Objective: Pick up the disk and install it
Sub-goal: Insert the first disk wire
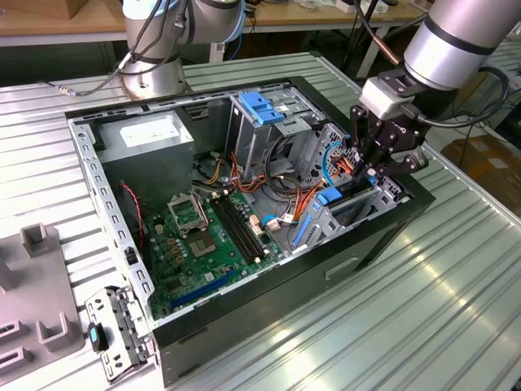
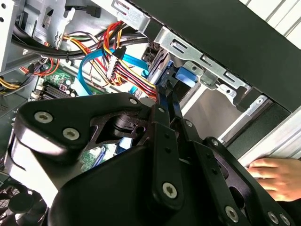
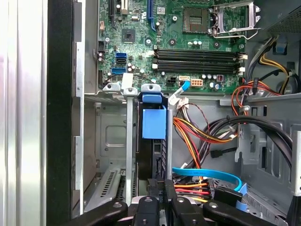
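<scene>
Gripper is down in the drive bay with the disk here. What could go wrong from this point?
The disk stands edge-on in its slot; if tilted, it might jam against the bay rail. The gripper works beside loose cables and could snag them. A hand rests near the case, close to the arm.

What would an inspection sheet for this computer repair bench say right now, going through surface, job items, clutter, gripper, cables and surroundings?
Surface: ribbed metal table carrying an open computer case lying on its side.
Job's things: the disk stands on edge in a drive bay slot, with its blue rail tab showing in the first wrist view.
Clutter: grey fixture blocks and a loose metal bracket on the table at the exterior view's left.
Grippers: the gripper is down at the drive bay, at the disk's near end; fingers nearly closed.
Cables: blue data cable and red, yellow and orange power wires beside the bay.
Surroundings: a person's hand rests by the case; a second robot base stands behind.
</scene>
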Controlling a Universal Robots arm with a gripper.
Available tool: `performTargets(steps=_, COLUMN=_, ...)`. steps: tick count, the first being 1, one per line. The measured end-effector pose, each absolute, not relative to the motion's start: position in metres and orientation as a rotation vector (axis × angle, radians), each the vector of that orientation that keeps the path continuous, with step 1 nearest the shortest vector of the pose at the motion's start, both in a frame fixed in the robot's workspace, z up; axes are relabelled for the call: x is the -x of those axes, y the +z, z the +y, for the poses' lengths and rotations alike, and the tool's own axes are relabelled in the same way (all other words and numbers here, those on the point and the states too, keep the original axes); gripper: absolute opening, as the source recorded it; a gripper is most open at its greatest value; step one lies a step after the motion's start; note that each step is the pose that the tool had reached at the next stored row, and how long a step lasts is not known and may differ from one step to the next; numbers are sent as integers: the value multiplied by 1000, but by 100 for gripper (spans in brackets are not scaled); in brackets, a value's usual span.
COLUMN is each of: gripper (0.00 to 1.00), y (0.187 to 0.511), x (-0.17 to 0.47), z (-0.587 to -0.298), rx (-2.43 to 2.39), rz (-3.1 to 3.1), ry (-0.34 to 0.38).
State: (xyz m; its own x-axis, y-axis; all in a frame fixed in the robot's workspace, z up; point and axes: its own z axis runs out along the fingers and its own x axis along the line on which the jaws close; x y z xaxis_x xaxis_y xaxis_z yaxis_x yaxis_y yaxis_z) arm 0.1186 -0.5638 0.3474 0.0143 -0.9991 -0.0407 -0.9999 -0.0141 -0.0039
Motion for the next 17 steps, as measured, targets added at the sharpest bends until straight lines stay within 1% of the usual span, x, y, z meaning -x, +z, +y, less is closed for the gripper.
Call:
performTargets(steps=10, gripper=17, y=345, x=-119, z=-565, rx=2203, rz=2193, ry=42)
performTargets(steps=17, gripper=17, y=350, x=-118, z=-566, rx=2173, rz=2218, ry=47)
